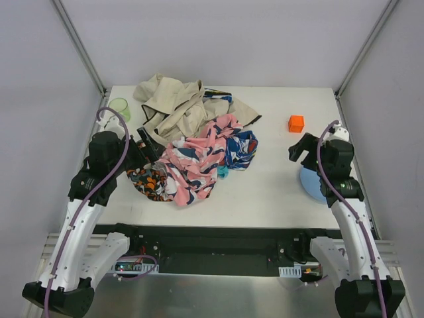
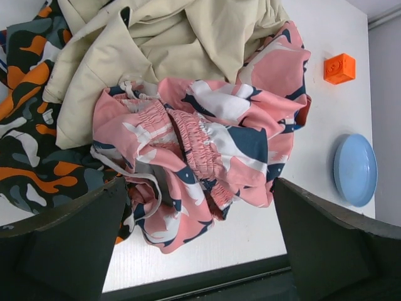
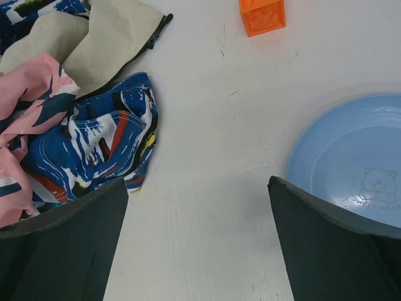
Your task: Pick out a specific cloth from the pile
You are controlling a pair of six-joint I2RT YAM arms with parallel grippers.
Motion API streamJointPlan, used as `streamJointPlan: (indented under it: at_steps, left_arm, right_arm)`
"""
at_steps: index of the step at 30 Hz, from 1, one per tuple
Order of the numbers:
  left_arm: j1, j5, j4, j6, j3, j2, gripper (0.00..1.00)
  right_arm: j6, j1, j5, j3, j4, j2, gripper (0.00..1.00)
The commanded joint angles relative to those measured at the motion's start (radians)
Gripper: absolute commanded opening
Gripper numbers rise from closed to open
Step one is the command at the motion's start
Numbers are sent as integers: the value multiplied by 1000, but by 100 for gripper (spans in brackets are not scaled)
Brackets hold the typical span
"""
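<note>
Nearest the arm bases, the right gripper point(image 3: 197, 182), jaws parted, hung beside the round light blue plate point(image 3: 351, 157). Farther in, a sliver of the plain turquoise cloth point(image 1: 222, 171) peeked from the heap of mixed garments point(image 1: 179, 112), between the pink, navy and white patterned cloth point(image 2: 213, 144) and the blue-white-red patterned cloth point(image 1: 240, 147). Left of that sliver, the left gripper point(image 2: 199, 185) hovered over the pink cloth, jaws spread wide.

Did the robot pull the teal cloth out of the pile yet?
Not yet. Done: nothing; the teal cloth only peeks out of the pile. In hand: nothing; the left gripper hangs open over the pink cloth, the right gripper open over bare table. Left: grab the teal cloth and pull it free.
</note>
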Motion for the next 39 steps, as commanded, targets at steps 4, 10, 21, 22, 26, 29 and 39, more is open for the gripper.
streamJointPlan:
  at_steps: [4,10,21,22,26,29,39]
  left_arm:
    - [-31,79,-2,59,22,54,99]
    - [-241,-54,4,223,175,287,99]
    - [-393,-42,11,527,341,639,99]
    - [-401,-46,11,534,353,675,99]
    - [-407,-83,6,531,379,784,99]
    - [-409,-39,3,510,367,849,99]
    - [-424,-181,-12,317,402,1088,99]
  right_arm:
    - [100,-2,-50,-81,195,-92,96]
    - [77,-2,-152,-83,202,-66,95]
    - [26,-1,-420,-60,210,20,96]
    - [23,-1,-421,-63,210,23,96]
    - [6,-1,-430,-63,207,33,96]
    - [-11,-1,-446,-63,201,39,96]
    - [-26,-1,-464,-63,198,62,96]
